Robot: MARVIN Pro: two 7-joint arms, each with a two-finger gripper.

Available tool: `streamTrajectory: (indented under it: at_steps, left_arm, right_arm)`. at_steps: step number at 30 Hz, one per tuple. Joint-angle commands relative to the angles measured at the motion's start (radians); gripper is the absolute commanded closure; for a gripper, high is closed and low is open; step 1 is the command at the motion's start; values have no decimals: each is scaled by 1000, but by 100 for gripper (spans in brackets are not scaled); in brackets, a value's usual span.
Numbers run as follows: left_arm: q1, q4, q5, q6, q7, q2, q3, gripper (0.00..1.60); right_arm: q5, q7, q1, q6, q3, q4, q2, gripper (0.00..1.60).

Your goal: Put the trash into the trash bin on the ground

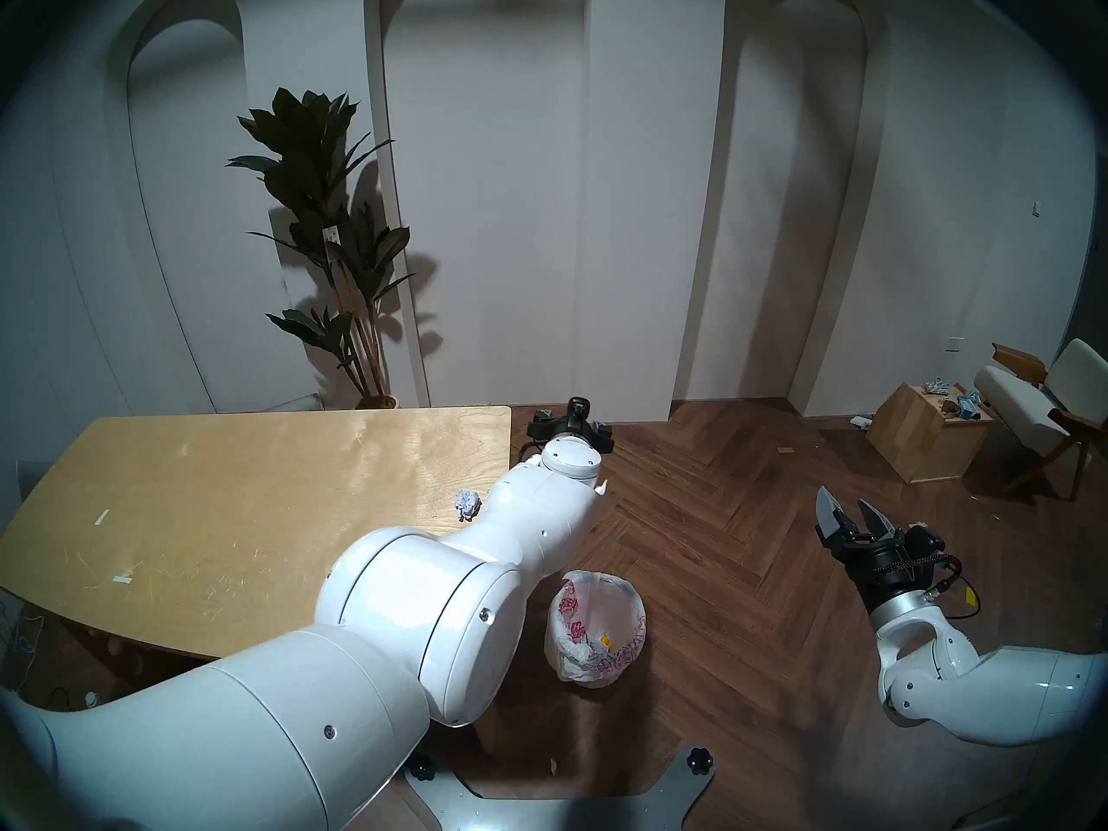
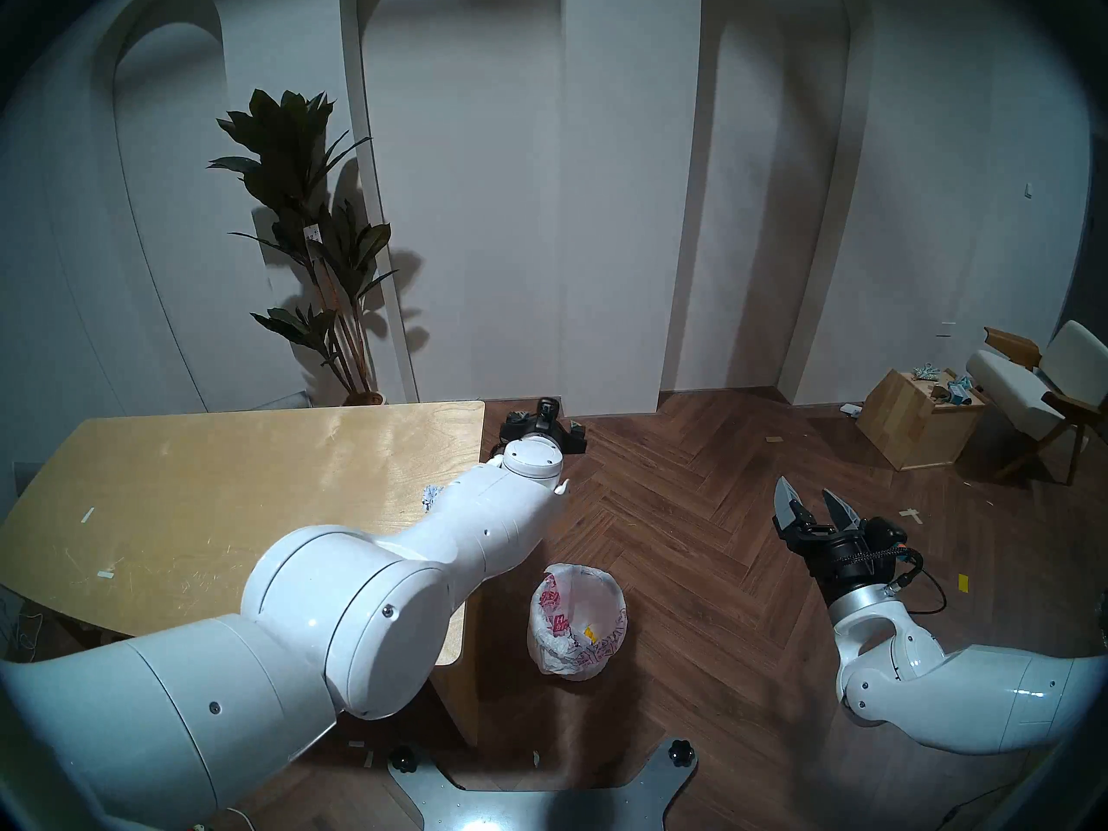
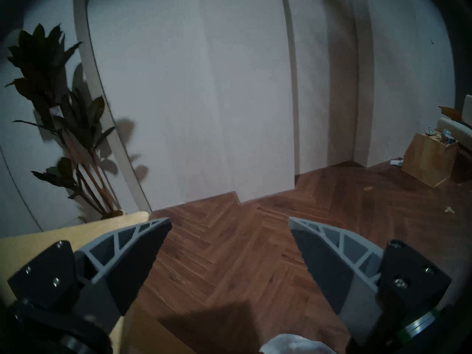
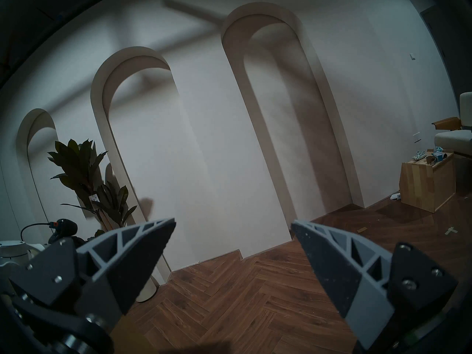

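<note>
- A tape strip (image 1: 102, 517) lies flat near the left edge of the table (image 1: 240, 482).
- A plant (image 1: 327, 236) stands against the wall behind the table.
- A paper ball (image 1: 467, 504), white with faint bluish marks, sits on the table near its right edge, just beside the left arm (image 1: 419, 584); in the right head view the arm hides most of it.
- The left arm reaches over the table's right edge, above the floor (image 1: 719, 542).
- The left gripper (image 3: 229, 224) points out over the floor just past the table corner; its fingers (image 3: 143, 246) stand wide apart with nothing between them.
- The bin (image 1: 595, 632), lined with a white bag printed in red, stands on the floor just right of the table, below the left arm. A yellow wad (image 1: 605, 639) and a whitish piece (image 1: 577, 653) lie inside it.
- The right gripper (image 1: 848, 503) hangs over bare floor, well right of the bin, its fingers (image 4: 143, 253) spread and empty.
- A wooden box (image 1: 923, 437) of clutter sits at the far right by the wall, with a chair (image 1: 1043, 404) beside it.
</note>
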Motion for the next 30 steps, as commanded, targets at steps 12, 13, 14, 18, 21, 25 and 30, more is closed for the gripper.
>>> streamTrajectory:
  at_steps: [12, 13, 14, 18, 21, 25, 30]
  left_arm:
    - [-83, -124, 31, -30, 166, 252, -87, 0]
    - [-84, -130, 33, -30, 174, 265, -92, 0]
    - [-86, -131, 38, -25, 181, 274, -94, 0]
    - [-79, -148, 51, -20, 199, 323, -99, 0]
    - [-71, -159, 62, -18, 209, 359, -99, 0]
    - [-57, -168, 72, -16, 213, 391, -102, 0]
    - [-32, -167, 77, -11, 210, 416, -107, 0]
  right_arm:
    - [0, 0, 7, -3, 3, -2, 2, 0]
    - [0, 0, 7, -3, 3, -2, 2, 0]
    - [0, 0, 8, -3, 3, -1, 2, 0]
    - [0, 0, 8, -3, 1, -1, 2, 0]
    - [0, 0, 9, -2, 0, -1, 2, 0]
    - [0, 0, 9, -2, -2, 0, 2, 0]
    - [0, 1, 9, -1, -4, 0, 2, 0]
